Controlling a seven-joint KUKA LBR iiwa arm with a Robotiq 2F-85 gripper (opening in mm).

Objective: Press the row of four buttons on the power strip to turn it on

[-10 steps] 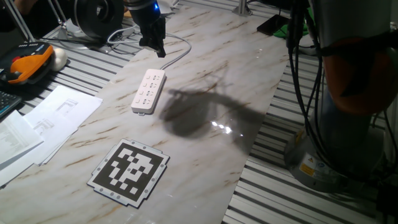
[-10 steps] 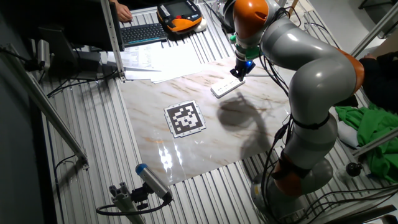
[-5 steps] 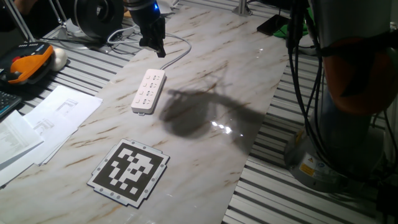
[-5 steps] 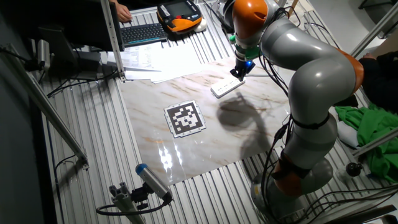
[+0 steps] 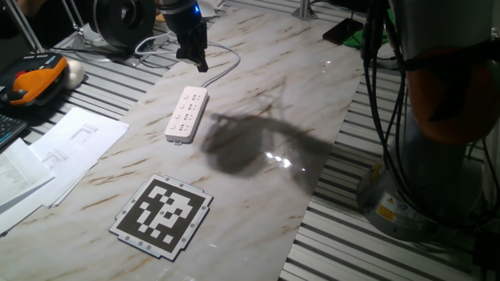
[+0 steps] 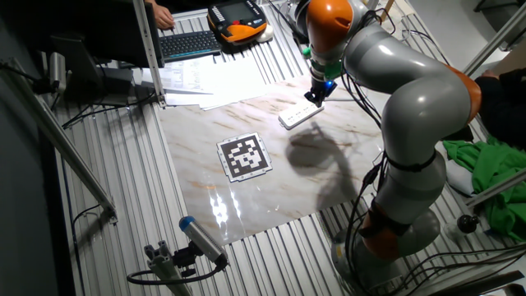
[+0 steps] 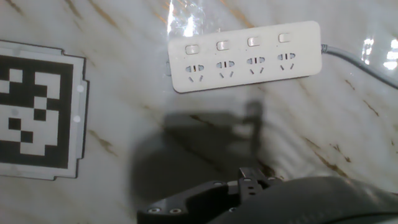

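Over at the far end of the marble worktop (image 5: 258,117), the end effector (image 5: 193,56) hangs in the air above the cable end of the power strip (image 5: 187,114), clear of it, not touching. From the other fixed view the same picture: the end effector (image 6: 317,89) sits just above and beyond the power strip (image 6: 297,116), at the end of the big grey arm (image 6: 403,99) with its orange joint. The fingers are together; they show only as a dark block from both sides, and the hand view catches just the dark housing at the bottom of the frame.

That hand view gives the best look at the power strip (image 7: 245,55): white, lying flat on the worktop (image 7: 124,124), four small buttons (image 7: 236,43) in a row along one long edge, a set of socket holes below each one, and the cable (image 7: 354,59) trailing off from one short end. A shadow falls across the marble just beside it.

Nearer the front edge lies the black-and-white marker board (image 5: 162,215), well apart from the power strip, flat on the marble; its corner shows in the hand view too (image 7: 37,112). Off the marble, on the ribbed metal surface, loose papers (image 5: 62,148) lie near an orange-and-black handheld unit (image 5: 35,78).
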